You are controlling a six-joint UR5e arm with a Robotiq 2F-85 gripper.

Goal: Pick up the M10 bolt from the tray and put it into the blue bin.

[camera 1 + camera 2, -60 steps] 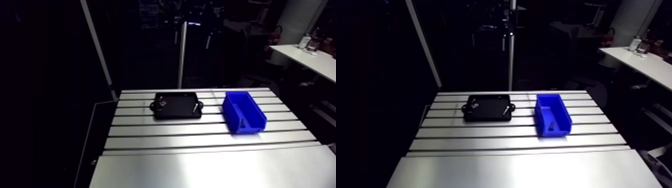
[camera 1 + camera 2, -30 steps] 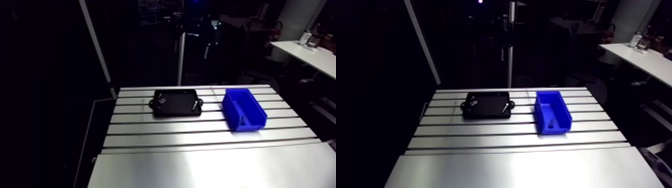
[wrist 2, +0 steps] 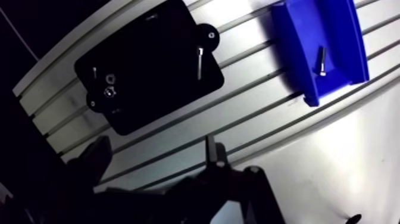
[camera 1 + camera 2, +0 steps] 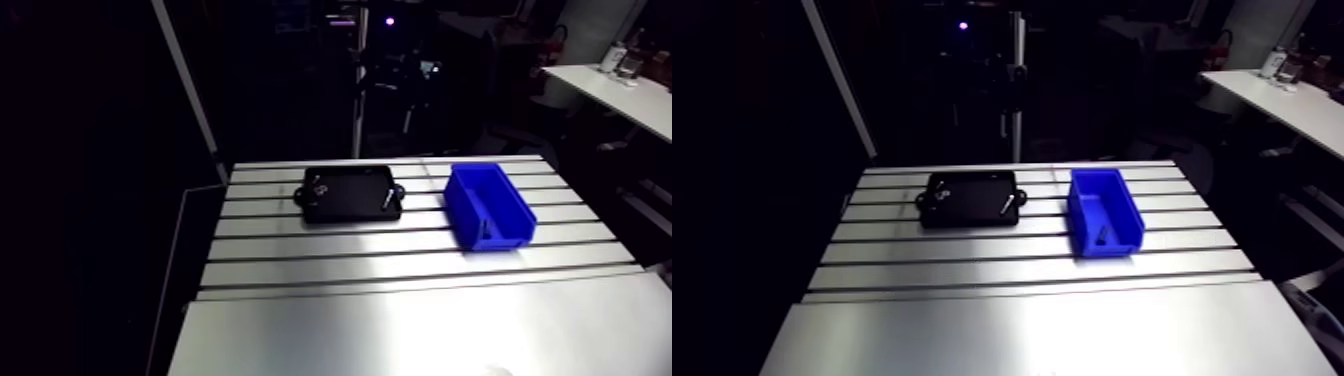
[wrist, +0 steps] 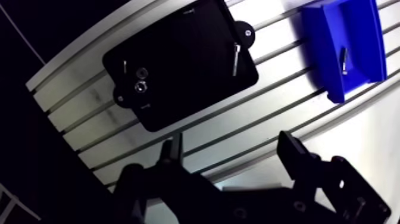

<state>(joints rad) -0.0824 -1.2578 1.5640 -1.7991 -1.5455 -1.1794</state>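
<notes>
Hanging over the slotted table (image 4: 400, 270), the gripper (image 5: 231, 145) holds its fingers (image 5: 296, 158) wide and empty, short of the black tray (image 4: 345, 203), upper centre in the arm view, with the blue bin (image 4: 497, 238) just right of it. One bolt (image 5: 343, 59) lies in the bin, a second bolt (image 5: 236, 58) at the tray's bin-side end, nuts (image 5: 140, 80) opposite. Since the earlier frames only the camera has shifted.

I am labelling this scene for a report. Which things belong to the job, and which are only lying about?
Job: long bolt in tray, blue bin, open gripper.
Lying about: two nuts and a small screw in the tray, another bolt in the bin.
</notes>
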